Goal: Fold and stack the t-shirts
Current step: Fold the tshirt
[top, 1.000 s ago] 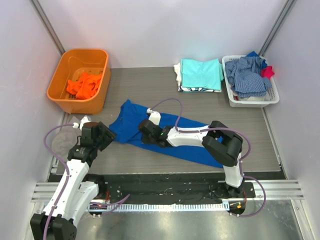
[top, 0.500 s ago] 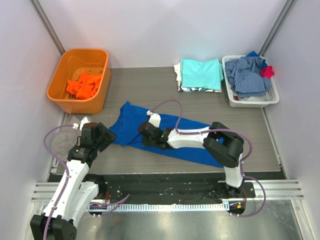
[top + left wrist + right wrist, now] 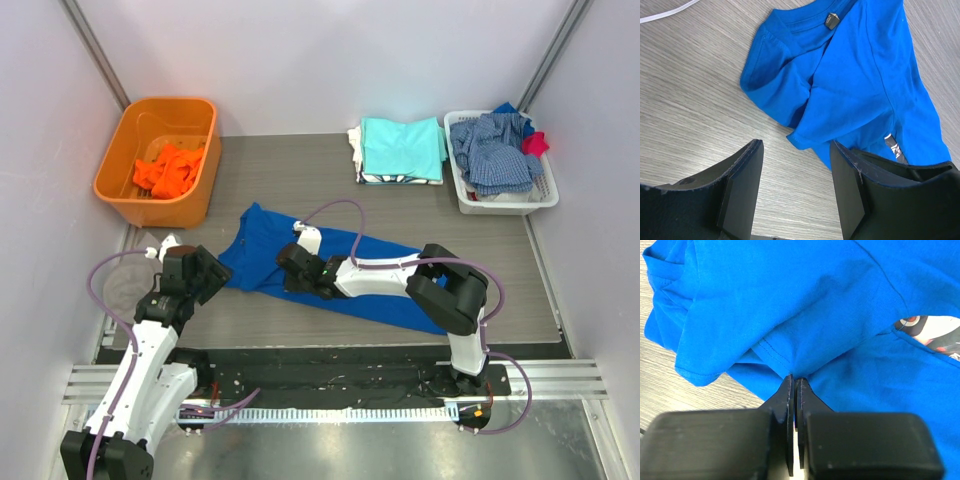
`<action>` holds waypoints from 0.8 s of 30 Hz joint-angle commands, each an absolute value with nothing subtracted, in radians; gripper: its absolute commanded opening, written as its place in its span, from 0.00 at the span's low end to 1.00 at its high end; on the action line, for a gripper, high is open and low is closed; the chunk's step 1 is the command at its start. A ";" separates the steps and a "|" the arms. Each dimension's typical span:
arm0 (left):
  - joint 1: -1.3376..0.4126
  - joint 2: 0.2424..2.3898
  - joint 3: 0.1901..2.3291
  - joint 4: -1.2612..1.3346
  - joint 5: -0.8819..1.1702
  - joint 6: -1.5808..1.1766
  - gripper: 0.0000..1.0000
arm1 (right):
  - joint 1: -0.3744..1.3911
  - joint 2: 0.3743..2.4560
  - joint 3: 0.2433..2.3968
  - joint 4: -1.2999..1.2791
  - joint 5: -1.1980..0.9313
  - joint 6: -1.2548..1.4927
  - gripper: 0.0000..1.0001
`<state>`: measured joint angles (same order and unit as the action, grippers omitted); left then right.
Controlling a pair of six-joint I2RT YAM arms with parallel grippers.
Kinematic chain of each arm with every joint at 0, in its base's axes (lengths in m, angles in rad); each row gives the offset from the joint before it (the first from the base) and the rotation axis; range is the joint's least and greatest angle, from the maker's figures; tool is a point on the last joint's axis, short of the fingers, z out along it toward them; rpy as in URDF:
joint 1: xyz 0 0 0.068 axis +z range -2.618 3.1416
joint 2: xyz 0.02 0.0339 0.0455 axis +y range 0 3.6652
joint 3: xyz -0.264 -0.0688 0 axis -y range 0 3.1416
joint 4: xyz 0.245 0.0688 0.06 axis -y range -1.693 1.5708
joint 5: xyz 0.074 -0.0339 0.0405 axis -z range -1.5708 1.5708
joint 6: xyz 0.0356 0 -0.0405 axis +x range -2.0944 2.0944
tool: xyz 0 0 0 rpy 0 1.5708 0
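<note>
Hovering the left gripper (image 3: 796, 150), jaws apart, above the counter (image 3: 300, 180) at the blue t-shirt (image 3: 258, 240) sleeve edge; lying rumpled across mid-counter (chest print peeking from a fold); pinching a blue fold with the right gripper (image 3: 794, 382), jaws pressed together.

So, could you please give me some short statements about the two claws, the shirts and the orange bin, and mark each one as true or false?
1. The left claw is open and holds nothing. True.
2. The right claw is open above bare table. False: it is shut, and its tips pinch a fold of the blue t-shirt.
3. The aqua t-shirt lies folded at the far side of the table. True.
4. The orange bin has nothing in it. False: crumpled orange cloth lies inside.
</note>
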<state>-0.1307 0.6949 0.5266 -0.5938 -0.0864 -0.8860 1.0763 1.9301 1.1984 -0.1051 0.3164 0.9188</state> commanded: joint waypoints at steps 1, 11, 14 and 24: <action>-0.130 0.680 0.537 -0.592 -0.098 -0.884 0.60 | 1.085 1.884 1.206 -0.078 0.341 0.917 0.01; -0.130 0.675 0.531 -0.592 -0.097 -0.887 0.60 | 1.085 1.836 1.190 -0.084 0.353 0.905 0.01; -0.132 0.676 0.529 -0.589 -0.095 -0.887 0.60 | 1.086 1.819 1.183 -0.087 0.351 0.910 0.01; -0.132 0.672 0.528 -0.591 -0.094 -0.888 0.60 | 1.100 1.783 1.146 -0.104 0.351 0.917 0.01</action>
